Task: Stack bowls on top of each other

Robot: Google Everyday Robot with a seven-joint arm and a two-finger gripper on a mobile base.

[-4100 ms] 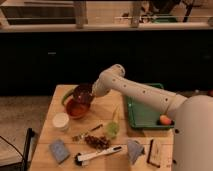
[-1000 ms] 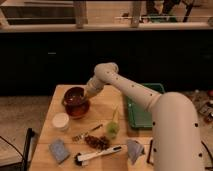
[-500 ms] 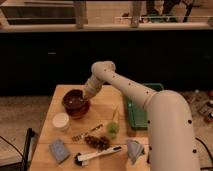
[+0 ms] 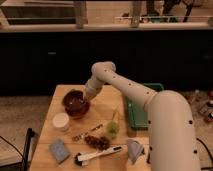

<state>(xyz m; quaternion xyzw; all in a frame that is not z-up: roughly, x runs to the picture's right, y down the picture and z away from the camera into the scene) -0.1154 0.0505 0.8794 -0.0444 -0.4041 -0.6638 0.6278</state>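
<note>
**Bowls looking nested, gripper hanging right over them**

Going front to back: a black-and-white brush (image 4: 98, 155), a blue sponge (image 4: 59, 149) and a white lidded tub (image 4: 61, 121) are sitting along the near side of the wooden table (image 4: 107, 102). Behind those, the maroon bowl (image 4: 74, 100) is sitting inside the orange bowl (image 4: 80, 110), left of centre. The gripper (image 4: 89, 98) is hovering at their right rim; I honestly can't tell if it's gripping anything.

My guess is these bowls are light, rigid and glossy, so probably slippery. Pinching the rim wall seems the sensible hold.

A green tray (image 4: 133, 116) is lying to the right. Behind the table, dark cabinets (image 4: 50, 60) are running under a counter.
</note>
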